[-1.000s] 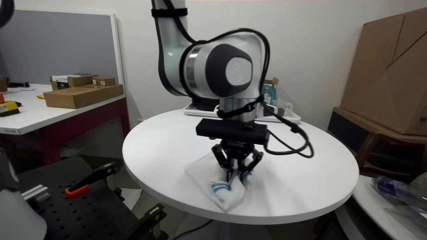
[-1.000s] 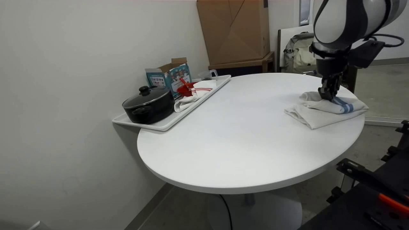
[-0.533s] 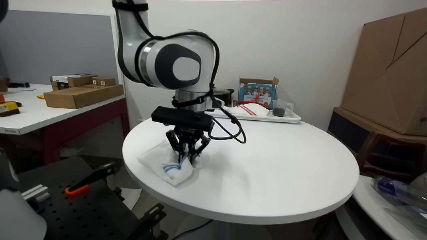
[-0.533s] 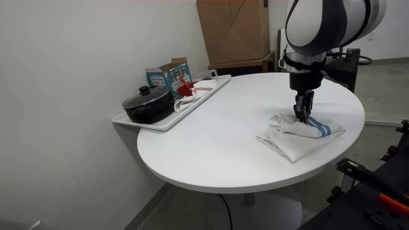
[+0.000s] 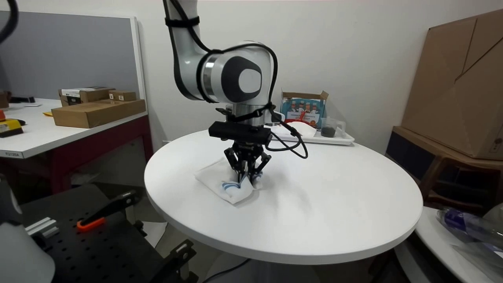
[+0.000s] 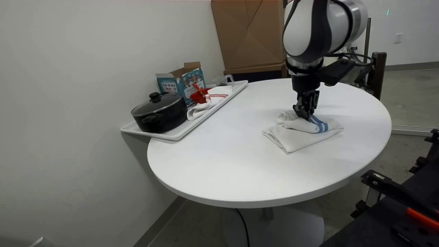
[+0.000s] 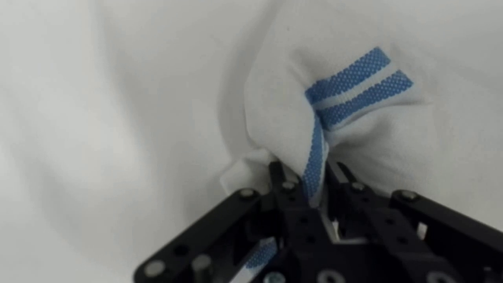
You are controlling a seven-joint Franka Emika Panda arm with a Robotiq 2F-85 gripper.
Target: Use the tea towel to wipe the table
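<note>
The tea towel (image 5: 214, 179) is a white cloth with blue stripes. It lies folded and bunched on the round white table (image 5: 338, 208), and both exterior views show it, as a loose rectangle here (image 6: 291, 139). My gripper (image 5: 245, 179) points down onto it and is shut on a pinched fold near the blue stripes. In the wrist view the fingertips (image 7: 308, 177) stand on either side of a striped fold (image 7: 314, 157). The towel's spread part rests flat on the tabletop (image 6: 212, 164). The cloth between the fingers is partly hidden.
A long white tray (image 6: 183, 132) stands at the table's wall side. It holds a black lidded pot (image 6: 159, 113), a blue box (image 6: 193, 82), a red item (image 6: 199, 96), a red-striped cloth (image 6: 219, 92) and a clear cup (image 5: 330, 127). A large cardboard box (image 5: 456, 94) stands beyond the table.
My gripper has dragged the towel across the tabletop, shifting direction on the way. Both are now closer to the tray than before. The hold on the towel looks the same.
</note>
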